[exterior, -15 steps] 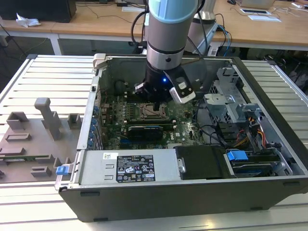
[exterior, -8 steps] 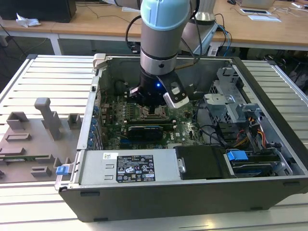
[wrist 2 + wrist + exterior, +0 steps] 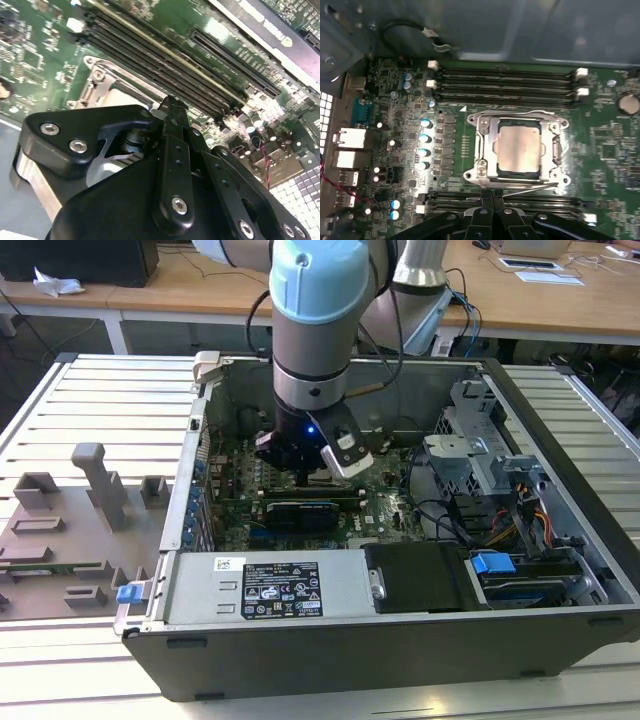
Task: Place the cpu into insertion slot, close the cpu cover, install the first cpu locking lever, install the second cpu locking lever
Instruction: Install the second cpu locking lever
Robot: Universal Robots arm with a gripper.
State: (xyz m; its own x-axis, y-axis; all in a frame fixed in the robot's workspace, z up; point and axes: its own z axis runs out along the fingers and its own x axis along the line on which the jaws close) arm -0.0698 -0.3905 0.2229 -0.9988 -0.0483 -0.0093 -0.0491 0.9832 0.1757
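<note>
With fingers pressed together and holding nothing, the gripper (image 3: pixel 492 196) hovers just beside the cpu cover (image 3: pixel 485 150), closed over the seated cpu (image 3: pixel 519 149).

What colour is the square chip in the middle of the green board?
The cpu has a pale beige-grey metallic top, clearest in the first wrist view.

Beige-grey cpu (image 3: pixel 519 146), silvery cpu cover (image 3: pixel 485 150), green motherboard (image 3: pixel 605 145), black tool (image 3: pixel 492 197).
</note>
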